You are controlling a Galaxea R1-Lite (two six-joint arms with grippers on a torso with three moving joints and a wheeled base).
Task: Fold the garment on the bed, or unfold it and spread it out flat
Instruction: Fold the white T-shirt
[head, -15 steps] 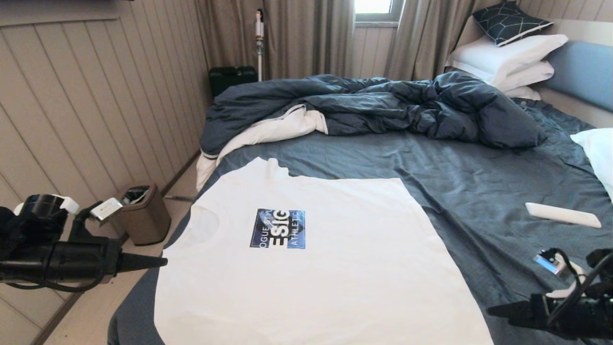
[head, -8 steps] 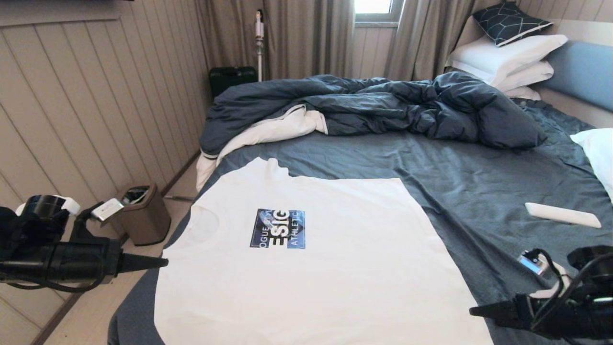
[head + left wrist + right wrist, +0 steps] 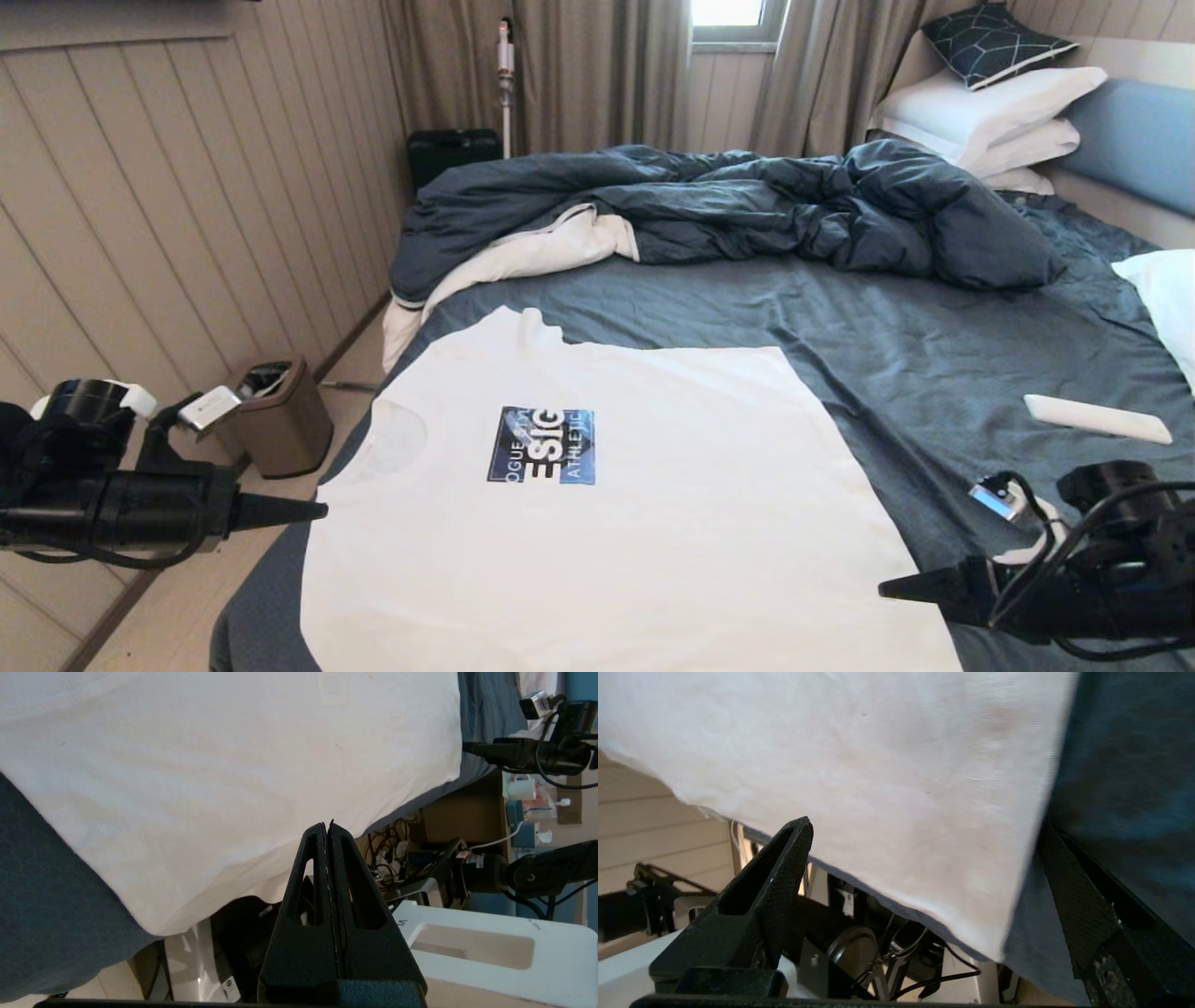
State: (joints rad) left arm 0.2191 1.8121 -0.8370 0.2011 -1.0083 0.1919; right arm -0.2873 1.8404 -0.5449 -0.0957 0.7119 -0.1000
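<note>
I judge the spreading done: the white T-shirt (image 3: 597, 523) lies flat, print up, on the near part of the bed (image 3: 934, 373) toward its left edge, one side running along the near edge. Any folding is not begun. My left tool (image 3: 313, 511), pressed together and empty, hovers at the left edge; my right tool (image 3: 892, 588), spread wide, sits by the shirt's near right corner.
</note>
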